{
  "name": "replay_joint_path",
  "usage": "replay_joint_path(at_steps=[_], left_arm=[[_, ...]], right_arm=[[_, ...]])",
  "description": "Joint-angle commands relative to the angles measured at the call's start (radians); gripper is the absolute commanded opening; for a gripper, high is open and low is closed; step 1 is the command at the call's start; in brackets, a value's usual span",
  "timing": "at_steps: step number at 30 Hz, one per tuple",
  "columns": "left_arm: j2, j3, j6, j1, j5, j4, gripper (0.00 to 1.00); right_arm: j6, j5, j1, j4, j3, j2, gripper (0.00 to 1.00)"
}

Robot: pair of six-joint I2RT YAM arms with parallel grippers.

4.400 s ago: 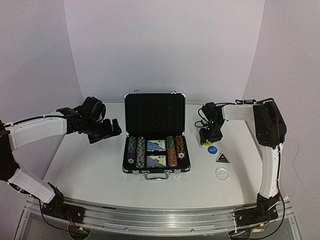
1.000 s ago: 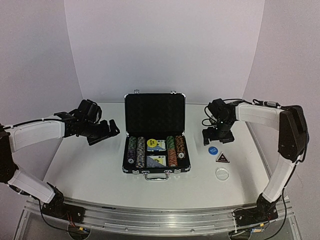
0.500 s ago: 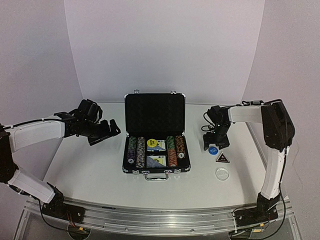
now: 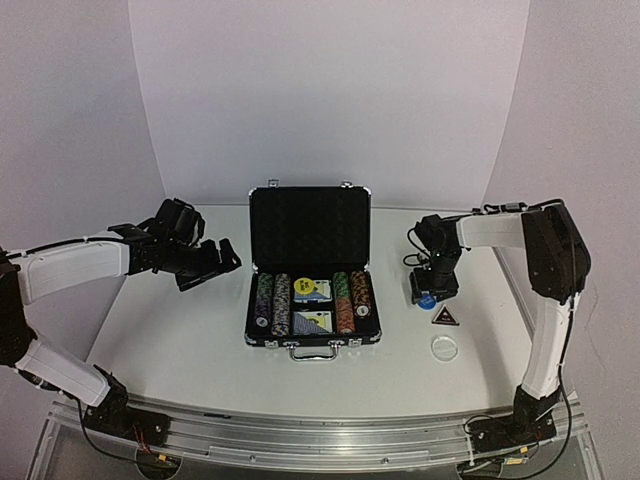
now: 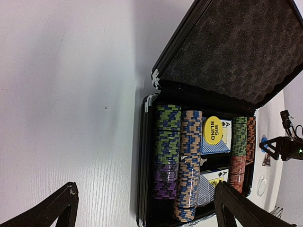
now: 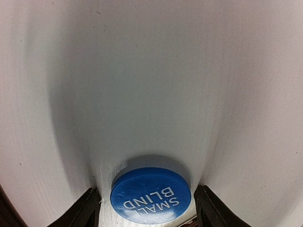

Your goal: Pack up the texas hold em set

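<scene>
Looking from the top camera, you can see most of the blue disc [image 4: 427, 298]. The right gripper [image 4: 432, 290] stands over it on the tabletop [image 4: 180, 340], to the right of the briefcase [image 4: 310, 225], and hides only a little of it.

The right wrist camera shows the disc lying flat and printed SMALL BLIND, with the jaws apart on either side. A sliver of tabletop shows between the disc and one finger [image 6: 89, 208]. You cannot tell whether the other finger touches, and the fingertips show at the frame's lower edge.

The dark triangular button [image 4: 444, 317] and the clear disc [image 4: 444, 347] lie just nearer you. The button's print is too small to read.

The case is open with its lid upright, holding poker chips [image 4: 272, 303] in rows beside two card decks [image 4: 313, 290]. Only the left wrist view lets you read BIG BLIND on the yellow disc [image 5: 213, 129], which lies on the far deck. That view cuts off the case's near end.

The left gripper [image 4: 205, 262] hangs left of the case, its jaws wide apart and holding nothing.
</scene>
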Motion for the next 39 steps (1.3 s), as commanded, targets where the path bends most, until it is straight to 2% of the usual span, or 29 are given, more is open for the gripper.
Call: replay_joint_path(at_steps=[1, 5, 14, 26, 32, 39], left_arm=[[-0.037, -0.015, -0.018, 0.004, 0.006, 0.016, 1.00], [-0.039, -0.017, -0.021, 0.004, 0.006, 0.016, 1.00], [-0.049, -0.020, -0.024, 0.004, 0.004, 0.013, 1.00], [-0.034, -0.011, -0.021, 0.004, 0.013, 0.023, 1.00], [-0.020, -0.003, -0.011, 0.004, 0.016, 0.028, 1.00], [-0.019, 0.003, 0.001, 0.004, 0.019, 0.026, 1.00]], right_arm=[[-0.006, -0.011, -0.004, -0.016, -0.041, -0.021, 0.65], [-0.013, -0.011, -0.004, -0.015, -0.026, 0.013, 0.62], [-0.013, -0.026, -0.004, -0.009, -0.024, 0.010, 0.43], [0.004, -0.027, 0.022, -0.018, -0.016, -0.168, 0.38], [0.003, -0.041, 0.137, -0.055, 0.060, -0.229, 0.38], [-0.058, -0.086, 0.361, -0.058, 0.279, -0.114, 0.38]])
